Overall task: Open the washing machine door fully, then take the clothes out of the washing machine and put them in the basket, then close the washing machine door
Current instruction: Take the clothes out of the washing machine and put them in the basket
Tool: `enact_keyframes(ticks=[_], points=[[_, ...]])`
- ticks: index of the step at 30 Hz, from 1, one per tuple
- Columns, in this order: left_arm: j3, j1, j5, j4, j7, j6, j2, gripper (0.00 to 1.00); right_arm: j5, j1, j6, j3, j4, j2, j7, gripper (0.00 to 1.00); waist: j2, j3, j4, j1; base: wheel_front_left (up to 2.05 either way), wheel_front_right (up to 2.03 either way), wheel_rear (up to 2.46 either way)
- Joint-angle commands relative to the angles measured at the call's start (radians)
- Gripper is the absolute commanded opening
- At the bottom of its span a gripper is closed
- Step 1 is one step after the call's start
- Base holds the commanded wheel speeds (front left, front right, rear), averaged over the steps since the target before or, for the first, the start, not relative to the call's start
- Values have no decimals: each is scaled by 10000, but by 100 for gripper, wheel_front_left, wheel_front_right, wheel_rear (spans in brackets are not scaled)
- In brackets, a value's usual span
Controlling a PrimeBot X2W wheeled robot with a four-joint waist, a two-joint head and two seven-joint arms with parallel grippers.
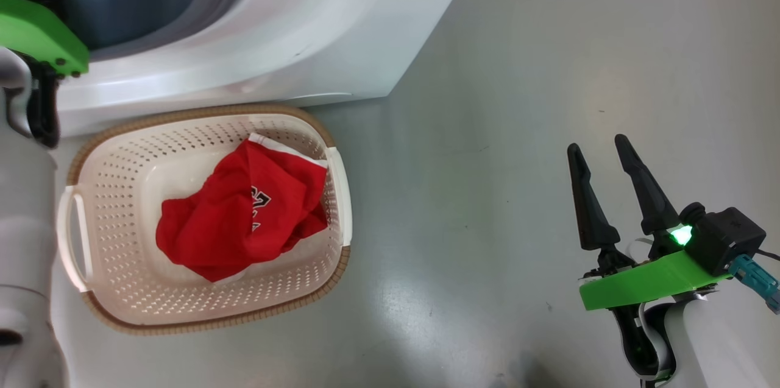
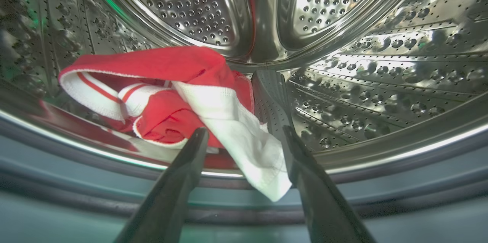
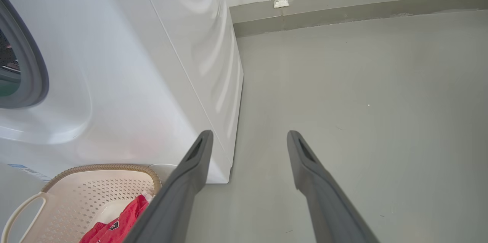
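Inside the washing machine's (image 1: 256,41) steel drum (image 2: 343,82) lie the clothes (image 2: 171,67), a red garment with white striped trim and a white flap hanging over the grey gasket (image 2: 76,174). My left gripper (image 2: 243,131) is open at the drum's mouth, the white flap lying between its fingers, not pinched. Another red garment (image 1: 231,217) with a black-and-white print sits in the cream basket (image 1: 201,112) on the floor before the machine. My right gripper (image 1: 597,144) hangs open and empty over the floor to the right. The washing machine door is out of view.
My left arm's green wrist mount (image 1: 36,35) sits at the machine's opening, and its pale forearm (image 1: 24,242) stands beside the basket's left handle. Grey floor (image 1: 518,132) stretches right of the machine. A low wall ledge (image 3: 343,10) runs behind it.
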Motion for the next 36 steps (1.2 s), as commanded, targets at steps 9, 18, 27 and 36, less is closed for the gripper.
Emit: enact_keyframes(ticks=[9, 18, 27, 36], points=[[-82, -870, 68, 880, 297, 118, 940, 100, 43, -140, 75, 448, -207, -68, -63, 100, 0, 171, -249, 0, 0, 0, 0], [-327, -1139, 89, 1107, 891, 107, 1186, 100, 89, -167, 75, 605, -221, -68, -63, 100, 0, 279, -482, 0, 0, 0, 0], [-655, -1197, 99, 1162, 1178, 25, 1179, 80, 136, -194, 75, 655, -268, -68, -63, 100, 0, 427, -599, 0, 0, 0, 0], [-891, -1241, 31, 1180, 1131, -22, 1253, 33, 152, -234, 75, 681, -328, -68, -63, 100, 0, 508, -635, 0, 0, 0, 0]])
